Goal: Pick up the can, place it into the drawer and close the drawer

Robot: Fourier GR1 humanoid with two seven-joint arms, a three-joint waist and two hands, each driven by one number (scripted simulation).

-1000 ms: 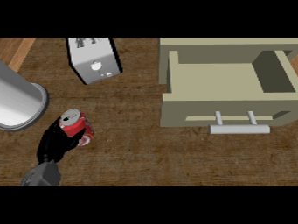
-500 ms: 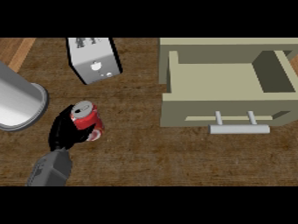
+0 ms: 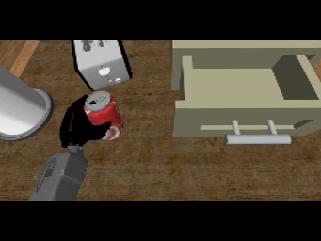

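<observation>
Black left hand (image 3: 79, 128) fingers curl round the glossy red cylindrical can (image 3: 104, 115); boxy beige drawer (image 3: 250, 89) open

Wooden counter (image 3: 190, 174): toaster (image 3: 101, 63), drawer unit (image 3: 250, 92), grey cylinder (image 3: 10, 101).

No words or numbers can be read anywhere. The red can (image 3: 104, 116) has a white patch low on its side, but it is too blurry to tell if it is a letter or a sign. The grey toaster (image 3: 101, 63), near the far edge of the counter (image 3: 163, 169), has a small white round mark on its front and dark marks on its top; none of them can be read. The drawer (image 3: 250, 101) carries no label.
</observation>
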